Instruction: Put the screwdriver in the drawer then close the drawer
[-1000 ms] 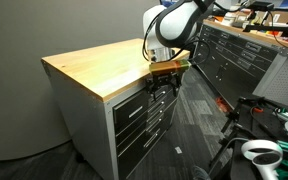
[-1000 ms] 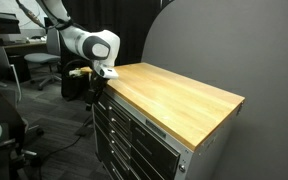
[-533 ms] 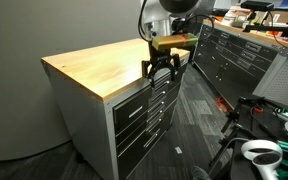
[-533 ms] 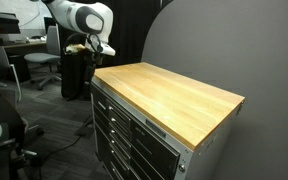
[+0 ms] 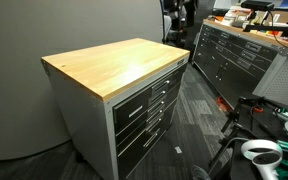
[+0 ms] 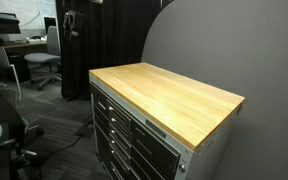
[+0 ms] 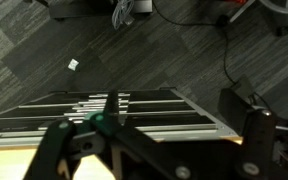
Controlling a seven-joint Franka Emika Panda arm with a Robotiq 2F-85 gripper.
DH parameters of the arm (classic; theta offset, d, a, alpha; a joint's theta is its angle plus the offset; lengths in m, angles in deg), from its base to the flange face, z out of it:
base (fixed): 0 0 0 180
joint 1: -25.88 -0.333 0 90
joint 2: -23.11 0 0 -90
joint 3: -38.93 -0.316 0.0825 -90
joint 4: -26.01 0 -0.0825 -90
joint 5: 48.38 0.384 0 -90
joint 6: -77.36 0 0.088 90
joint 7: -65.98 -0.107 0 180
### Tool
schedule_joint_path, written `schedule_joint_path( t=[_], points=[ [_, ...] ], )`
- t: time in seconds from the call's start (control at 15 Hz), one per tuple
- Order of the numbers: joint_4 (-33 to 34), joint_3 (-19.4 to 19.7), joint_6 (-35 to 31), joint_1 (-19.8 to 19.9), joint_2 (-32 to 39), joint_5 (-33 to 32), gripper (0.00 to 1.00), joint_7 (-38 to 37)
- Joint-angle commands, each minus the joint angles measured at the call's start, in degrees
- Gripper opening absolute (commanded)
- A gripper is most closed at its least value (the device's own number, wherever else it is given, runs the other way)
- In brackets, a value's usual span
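Observation:
The grey cabinet with the wooden worktop (image 5: 114, 65) stands mid-scene in both exterior views (image 6: 169, 95). Its topmost drawer (image 5: 147, 90) looks shut, flush with the lower drawers, and also shows in an exterior view (image 6: 134, 120). My gripper (image 5: 177, 18) hangs high beyond the cabinet's far end, clear of it, and appears at the top of an exterior view (image 6: 72, 18). In the wrist view my gripper (image 7: 154, 145) is open with nothing between its fingers, and it looks down on the drawer fronts (image 7: 104, 105). The screwdriver is not in view.
A long dark workbench with drawers (image 5: 234, 55) stands at the back right. A white and green device (image 5: 259, 150) sits on a black table. Office chairs (image 6: 44, 65) stand behind the cabinet. Cables (image 7: 224, 60) and a white scrap (image 7: 72, 64) lie on the carpet.
My gripper has left the top drawer's front and risen high above and away from the cabinet. The drawer fronts now sit flush.

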Motion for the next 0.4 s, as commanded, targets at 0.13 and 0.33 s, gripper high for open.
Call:
schedule_joint_path(
  t=[0.13, 0.33],
  points=[
    [2.53, -1.17, 4.60, 0.87, -2.56, 0.09, 1.00, 3.90],
    [2.56, -1.16, 4.86, 0.86, -2.32, 0.09, 1.00, 4.68]
  ],
)
